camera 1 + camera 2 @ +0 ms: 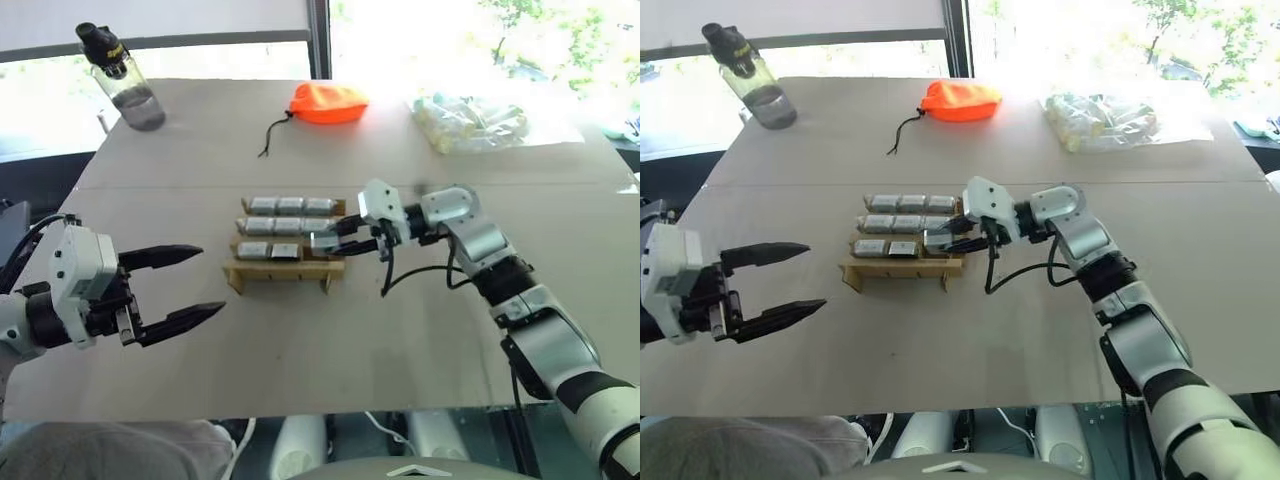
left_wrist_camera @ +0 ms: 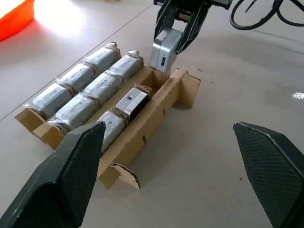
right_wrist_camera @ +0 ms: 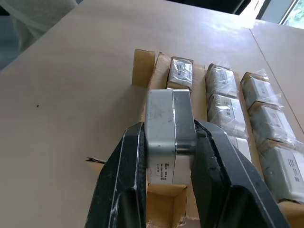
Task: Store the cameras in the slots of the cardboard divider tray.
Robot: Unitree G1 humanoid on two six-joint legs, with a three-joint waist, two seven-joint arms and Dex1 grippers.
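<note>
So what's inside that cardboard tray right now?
The tray holds wrapped cameras in its two back rows and two in the front row. The right tool holds another camera over the front row's empty end slot. The slot bottoms are hidden.

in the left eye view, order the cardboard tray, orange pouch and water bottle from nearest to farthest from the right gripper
1. The cardboard divider tray, directly under the right gripper, which holds a camera at its right end.
2. The orange pouch, beyond it, mid-table at the far side.
3. The water bottle, far left corner.

Silver camera (image 3: 170,137) above tray (image 2: 161,102) end slot
</note>
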